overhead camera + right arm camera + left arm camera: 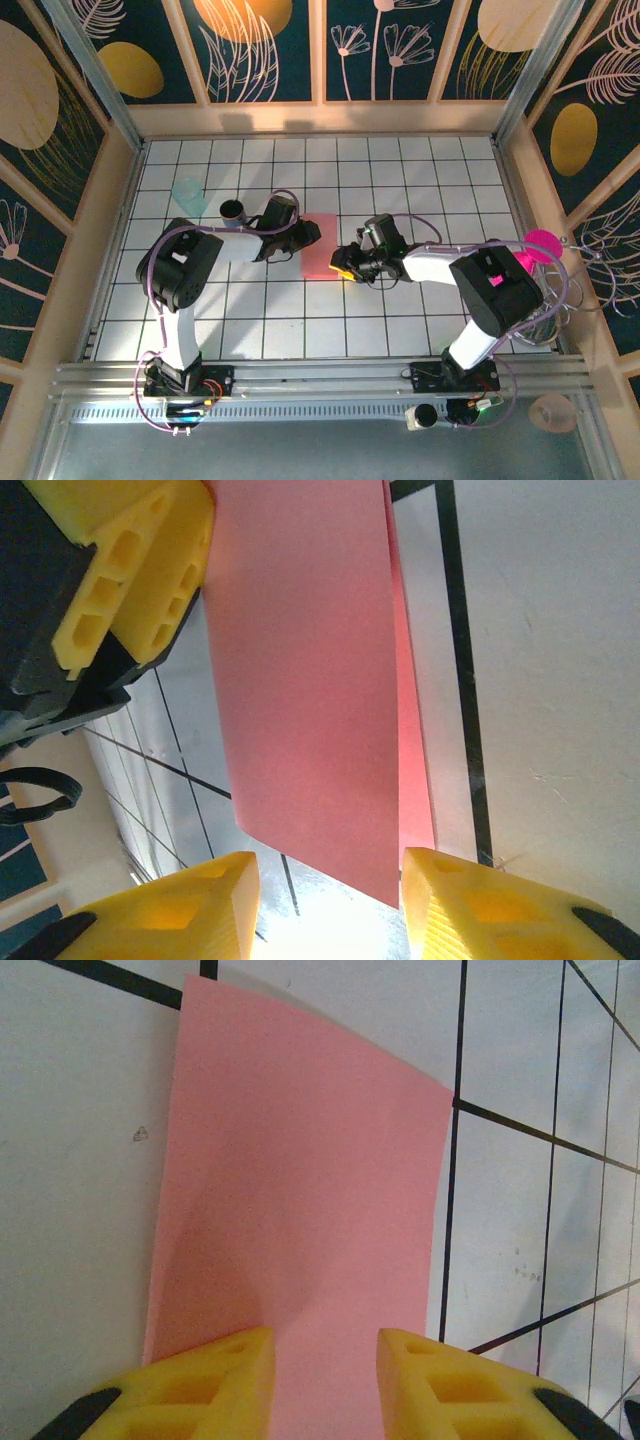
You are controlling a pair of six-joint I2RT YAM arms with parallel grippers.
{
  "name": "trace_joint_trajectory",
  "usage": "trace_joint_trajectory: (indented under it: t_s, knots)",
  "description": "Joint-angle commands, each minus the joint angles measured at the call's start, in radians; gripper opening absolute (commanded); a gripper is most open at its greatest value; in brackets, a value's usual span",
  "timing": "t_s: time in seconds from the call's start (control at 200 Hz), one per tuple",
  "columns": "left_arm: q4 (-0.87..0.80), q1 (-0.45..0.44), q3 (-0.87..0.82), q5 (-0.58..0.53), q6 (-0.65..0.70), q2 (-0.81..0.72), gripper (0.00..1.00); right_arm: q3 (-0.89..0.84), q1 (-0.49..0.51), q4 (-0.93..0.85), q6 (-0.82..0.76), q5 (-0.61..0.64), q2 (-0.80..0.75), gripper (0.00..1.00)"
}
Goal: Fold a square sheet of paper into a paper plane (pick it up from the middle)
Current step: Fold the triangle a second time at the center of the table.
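Note:
The square sheet of paper [318, 250] is salmon-pink and lies on the tiled table, folded over into a long rectangle. No paper plane is in view. My left gripper [312, 238] reaches the sheet from the left. In the left wrist view its yellow fingers [210, 1385] stand apart over the near edge of the paper [300, 1190], so the left gripper [325, 1380] is open. My right gripper [347, 262] is at the sheet's right side and the right gripper [330, 900] is open. The upper layer [310, 680] hangs raised just ahead of it, above the lower layer [412, 750].
A round magenta disc [540, 245] sits at the right wall. A clear cup [187, 192] and a dark cup [232, 210] stand behind the left arm. The left gripper's fingers [150, 570] face the right gripper across the sheet. Walls enclose the table.

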Motion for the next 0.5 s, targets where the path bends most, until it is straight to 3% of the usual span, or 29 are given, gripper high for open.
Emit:
trace_joint_trajectory:
  t_s: [0.0,0.22,0.496]
  knots:
    - [-0.036,0.001,-0.032,-0.006,-0.007,0.015,0.34,-0.002,0.016,-0.046,0.003,0.017,0.018,0.42]
    - [-0.023,0.003,-0.043,0.006,-0.004,0.013,0.33,0.001,0.032,-0.011,0.019,0.002,0.026,0.42]
    - [-0.021,0.002,-0.044,0.007,0.005,-0.002,0.33,0.007,0.032,0.09,0.051,0.05,0.022,0.34]
